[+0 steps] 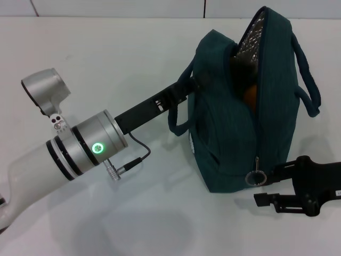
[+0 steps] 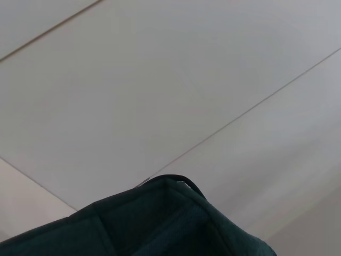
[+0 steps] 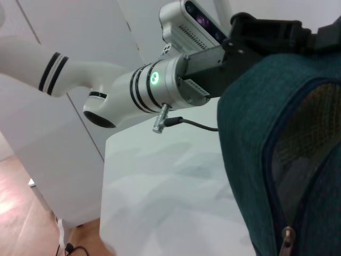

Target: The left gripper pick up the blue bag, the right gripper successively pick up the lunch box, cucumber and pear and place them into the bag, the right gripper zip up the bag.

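One blue bag (image 1: 234,133) upright on white tabletop (image 1: 106,64), centre-right of frame, zipper partly open. Left gripper (image 1: 189,85) clamped on its handle. Right gripper (image 1: 266,198) lower right beside zipper pull; jaw state unclear.

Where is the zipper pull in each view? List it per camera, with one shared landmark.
Head: zipper pull hangs low on the bag, by the right gripper.
Left wrist: not in it; only the bag's edge.
Right wrist: pull at the bottom edge.
Shared landmark: the bag.
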Available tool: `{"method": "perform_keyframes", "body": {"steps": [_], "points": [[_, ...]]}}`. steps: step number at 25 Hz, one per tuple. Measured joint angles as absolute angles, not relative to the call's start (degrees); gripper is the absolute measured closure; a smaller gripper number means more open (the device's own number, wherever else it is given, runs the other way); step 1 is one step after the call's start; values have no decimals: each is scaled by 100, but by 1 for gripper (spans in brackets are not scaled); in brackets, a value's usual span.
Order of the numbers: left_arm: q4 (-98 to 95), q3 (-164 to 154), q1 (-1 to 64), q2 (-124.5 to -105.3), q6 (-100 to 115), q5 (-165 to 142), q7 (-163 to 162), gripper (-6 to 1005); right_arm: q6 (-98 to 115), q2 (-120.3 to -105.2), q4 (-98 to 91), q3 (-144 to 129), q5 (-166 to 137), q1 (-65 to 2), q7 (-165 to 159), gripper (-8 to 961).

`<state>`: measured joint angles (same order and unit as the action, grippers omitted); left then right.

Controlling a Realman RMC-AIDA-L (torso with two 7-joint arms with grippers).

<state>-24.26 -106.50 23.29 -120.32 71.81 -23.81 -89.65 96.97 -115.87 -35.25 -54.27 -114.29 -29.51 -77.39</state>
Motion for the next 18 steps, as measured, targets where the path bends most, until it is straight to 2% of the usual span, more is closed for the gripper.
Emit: {"method": "perform_keyframes", "body": {"steps": [10,18], "points": [[-2425,-10661,2329,-12032,7195,-2380,-8965,955,9648,-11584,-3333,-5432,-11245,-3033,-7615,610],[-2425,-10651,2327,-12032,7199,-2381,-8965,956,9638,-11555,-3334,-5399,-11203,-2988,-7612,620]]}}
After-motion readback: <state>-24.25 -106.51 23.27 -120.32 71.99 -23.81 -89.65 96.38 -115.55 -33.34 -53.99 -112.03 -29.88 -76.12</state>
